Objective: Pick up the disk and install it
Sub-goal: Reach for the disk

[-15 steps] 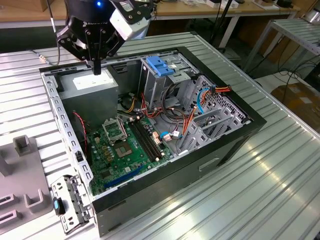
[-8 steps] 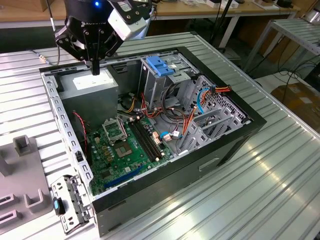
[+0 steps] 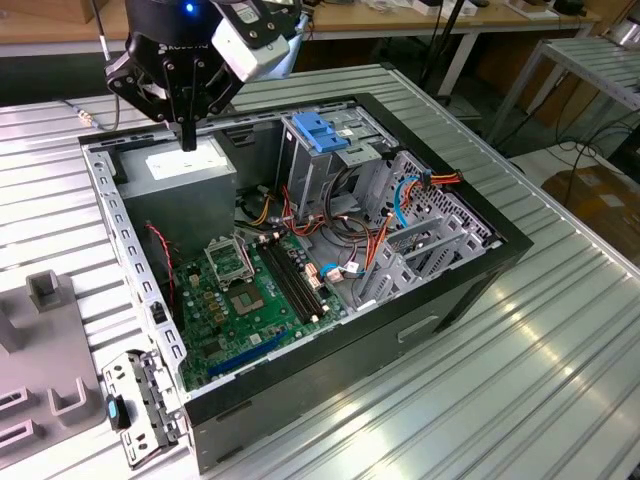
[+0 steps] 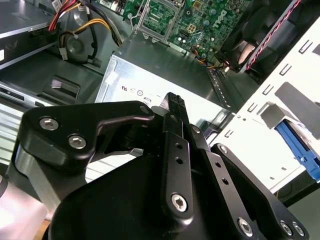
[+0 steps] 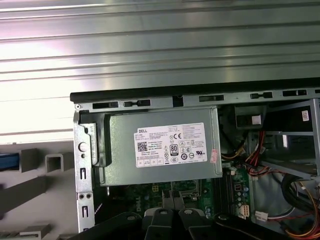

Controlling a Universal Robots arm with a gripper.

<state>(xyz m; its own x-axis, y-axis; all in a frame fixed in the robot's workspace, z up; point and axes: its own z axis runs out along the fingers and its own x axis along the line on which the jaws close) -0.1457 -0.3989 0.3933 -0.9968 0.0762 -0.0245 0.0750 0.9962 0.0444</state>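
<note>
Gripper [image 3: 188, 142] closed, empty, above power supply box [image 5: 160, 150]

Your gripper [image 3: 187, 142] hangs over the power supply [image 3: 180, 178]; at the exterior view's right stands the drive cage [image 3: 318, 160], motherboard [image 3: 250, 295] in front.

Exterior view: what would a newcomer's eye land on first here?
The open computer case on the ribbed metal table, its green motherboard laid bare. Above its corner at the exterior view's left, the black gripper hangs shut over the grey power supply, near the blue-topped drive cage.
</note>
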